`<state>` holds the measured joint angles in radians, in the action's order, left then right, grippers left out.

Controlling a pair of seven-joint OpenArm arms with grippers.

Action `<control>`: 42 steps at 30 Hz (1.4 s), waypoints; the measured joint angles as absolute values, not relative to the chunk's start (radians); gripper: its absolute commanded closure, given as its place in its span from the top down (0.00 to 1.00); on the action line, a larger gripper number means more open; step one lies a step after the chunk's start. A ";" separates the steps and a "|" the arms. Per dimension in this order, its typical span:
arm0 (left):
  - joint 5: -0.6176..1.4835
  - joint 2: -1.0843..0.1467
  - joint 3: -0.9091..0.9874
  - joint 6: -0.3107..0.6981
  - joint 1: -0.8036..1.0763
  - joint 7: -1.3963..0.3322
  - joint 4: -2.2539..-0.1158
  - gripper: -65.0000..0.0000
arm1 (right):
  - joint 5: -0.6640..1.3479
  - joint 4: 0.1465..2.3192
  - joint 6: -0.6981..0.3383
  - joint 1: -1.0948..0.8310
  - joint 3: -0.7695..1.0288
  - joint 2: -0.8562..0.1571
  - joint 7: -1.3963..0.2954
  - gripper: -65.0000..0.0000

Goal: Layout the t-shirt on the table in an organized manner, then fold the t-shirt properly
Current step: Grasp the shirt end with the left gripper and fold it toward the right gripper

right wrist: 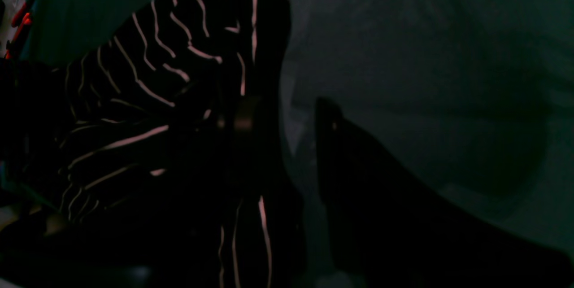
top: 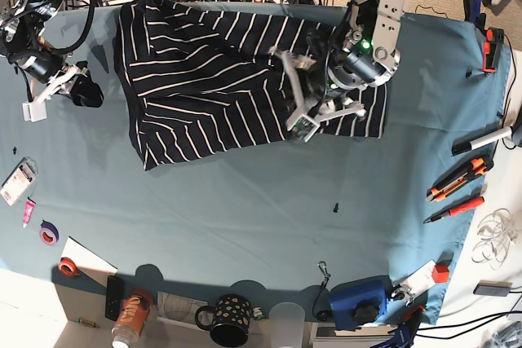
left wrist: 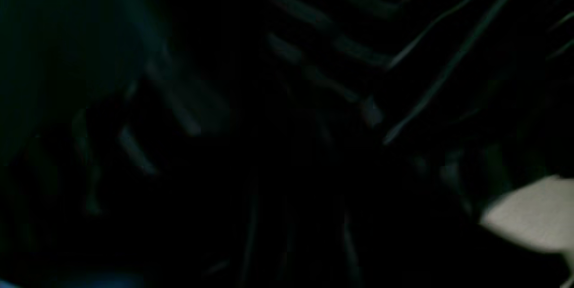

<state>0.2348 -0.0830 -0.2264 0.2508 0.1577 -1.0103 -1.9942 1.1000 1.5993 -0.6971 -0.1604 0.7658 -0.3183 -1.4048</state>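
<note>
Teal tablecloth (top: 245, 226) bears the rumpled striped T-shirt (top: 204, 116) toward twelve o'clock; over it, the left gripper (top: 295, 97) spreads blurred fingers, likely for arranging fabric. Ten o'clock: the right gripper (top: 61, 102) (waiting, perhaps) has fingers apart.

Workshop or lab; tools (top: 459, 179), cables (top: 481, 322).

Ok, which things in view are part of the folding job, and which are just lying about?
For the job:
- t-shirt
- table
- left gripper
- right gripper

Just lying about:
- mug
- blue box
- orange bottle
- red pen
</note>
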 measured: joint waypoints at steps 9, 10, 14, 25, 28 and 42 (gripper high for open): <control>0.395 -0.030 -0.227 0.280 0.158 -1.039 -2.031 0.43 | 1.100 1.599 -0.697 -0.160 0.766 -0.318 -1.401 0.29; 0.400 -0.028 -0.228 0.283 0.158 -1.052 -2.058 0.43 | 1.100 1.599 -0.697 -0.161 0.766 -0.319 -1.401 0.29; 0.344 -0.029 -0.224 0.282 0.175 -1.051 -2.186 0.43 | 1.100 1.599 -0.697 -0.160 0.765 -0.318 -1.398 0.29; -0.062 -0.128 -0.223 0.061 0.277 -1.011 -2.207 0.43 | 1.044 1.599 -0.697 -0.160 0.766 -0.318 -1.375 0.29; -0.019 -0.128 -0.224 0.045 0.276 -1.001 -2.156 0.43 | 1.044 1.599 -0.697 -0.160 0.766 -0.318 -1.375 0.29; 0.065 -0.128 -0.226 0.102 0.384 -0.902 -1.980 0.43 | 1.079 1.599 -0.697 -0.160 0.765 -0.318 -1.347 0.29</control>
<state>0.0654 -0.1280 -0.2260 0.1017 0.3843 -0.9020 -1.9797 1.0786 1.5993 -0.6968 -0.1604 0.7654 -0.3183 -1.3468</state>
